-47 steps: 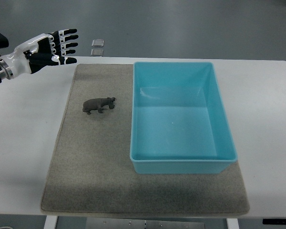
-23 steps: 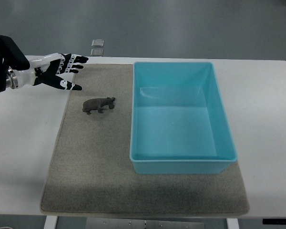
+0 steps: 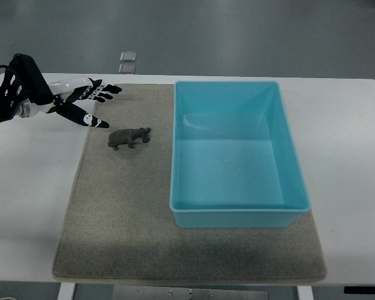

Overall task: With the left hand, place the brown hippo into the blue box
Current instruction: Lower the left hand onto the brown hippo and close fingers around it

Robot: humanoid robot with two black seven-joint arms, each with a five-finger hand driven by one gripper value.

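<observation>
A small brown hippo (image 3: 129,137) stands on the grey mat (image 3: 125,212), just left of the blue box (image 3: 237,153). The box is a light-blue rectangular tub with nothing inside. My left hand (image 3: 94,103) comes in from the picture's left edge and hovers up and to the left of the hippo, a short gap away. Its fingers are spread and hold nothing, with the thumb reaching down toward the hippo. The right arm is out of the picture.
The mat lies on a white table (image 3: 344,144) and the box sits on the mat's right half. A small grey square object (image 3: 128,55) lies on the floor beyond the table's far edge.
My left hand has come down and to the right toward the hippo, with the wrist turning so the fingers point right. The hippo and box have not moved.
</observation>
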